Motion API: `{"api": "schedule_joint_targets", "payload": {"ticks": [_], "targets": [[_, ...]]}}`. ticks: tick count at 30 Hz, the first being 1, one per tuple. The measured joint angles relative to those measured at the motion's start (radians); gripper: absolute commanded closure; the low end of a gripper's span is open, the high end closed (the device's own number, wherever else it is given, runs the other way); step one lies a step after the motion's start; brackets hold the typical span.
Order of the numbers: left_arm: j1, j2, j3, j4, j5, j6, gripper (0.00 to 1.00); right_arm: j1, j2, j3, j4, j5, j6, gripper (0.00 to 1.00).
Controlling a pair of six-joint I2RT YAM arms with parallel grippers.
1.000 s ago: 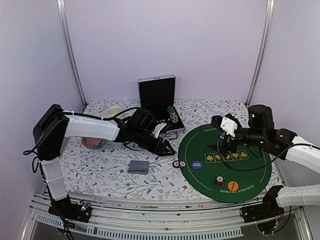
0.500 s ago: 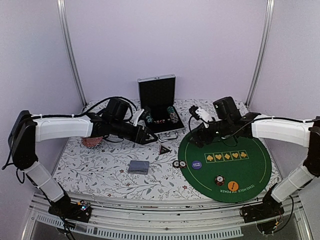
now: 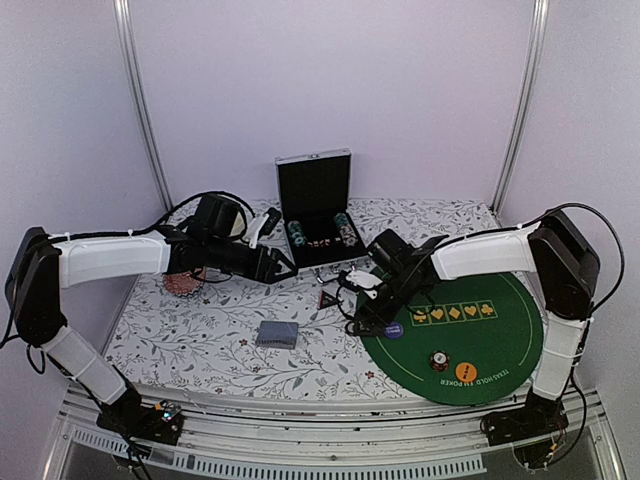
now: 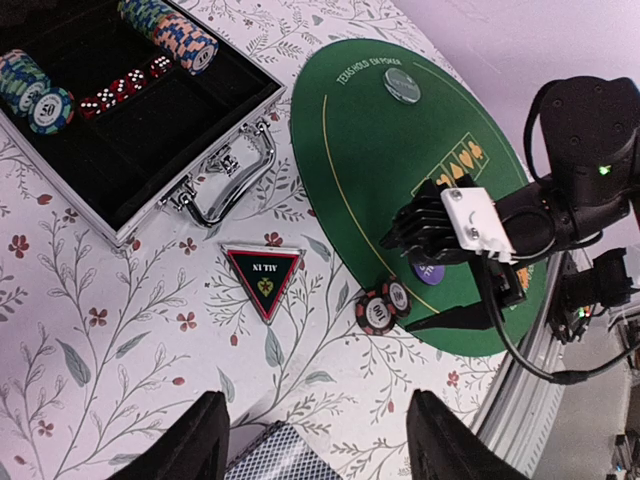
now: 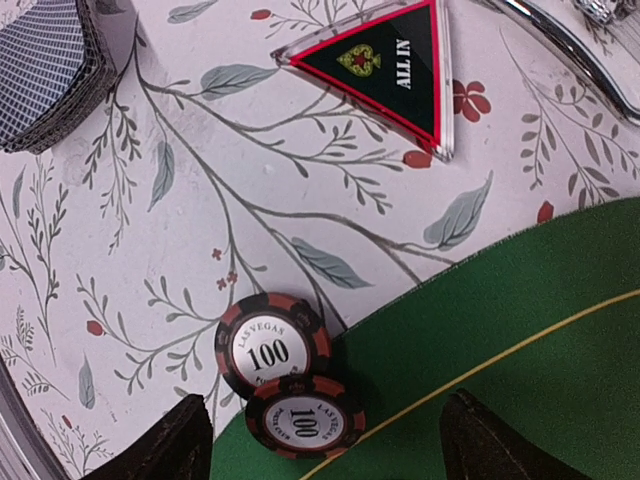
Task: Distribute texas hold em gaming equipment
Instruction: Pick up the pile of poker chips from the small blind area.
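1. Presently the right pincer [image 5: 325, 432] hangs released, its jaws spread wide with nothing between them, right above two red-and-black chips [image 5: 272, 350] marked 100.
2. One of them lies on the floral worktop [image 5: 180, 230]. The other overlaps it and rests on the rim of the green poker mat [image 5: 500, 330].
3. Beyond them the dark triangular marker [image 5: 390, 60], lettered "ALL IN", lies flat on the worktop, near the handle of the open case [image 4: 150, 160].
4. Likewise the left pincer [image 4: 318, 425] is released and empty, hovering over the worktop near the case.
5. Nearer the arms' bases, the card deck [image 3: 277, 333] sits blue-grey back up.
6. On the mat, the purple button disc [image 3: 393, 328] lies just beside the right pincer. The orange disc [image 3: 465, 373] and a small pile of chips lie towards the near edge.
7. Inside the case are chip rolls [image 4: 35, 95] and red dice [image 4: 125, 90].
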Motion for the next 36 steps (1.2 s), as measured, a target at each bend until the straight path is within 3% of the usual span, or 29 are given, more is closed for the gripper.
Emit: {"api": "schedule_joint_targets", "payload": {"ticks": [7,15,19,27,36], "targets": [[0.003,0.000,0.000,0.000,0.000,0.003,0.38,0.015,0.062,0.048,-0.011,-0.004,-0.019,0.46],[0.009,0.000,-0.004,0.000,0.000,0.004,0.38,0.043,0.062,0.058,-0.050,0.019,-0.023,0.49],[0.011,0.000,-0.005,0.000,0.002,0.004,0.38,0.079,0.062,0.060,-0.063,0.047,-0.037,0.61],[0.017,0.000,-0.006,0.000,0.009,0.005,0.38,0.094,0.062,0.063,-0.080,0.090,-0.045,0.46],[0.022,0.000,-0.012,0.000,0.013,0.008,0.37,0.094,0.062,0.079,-0.153,0.128,-0.055,0.49]]}}
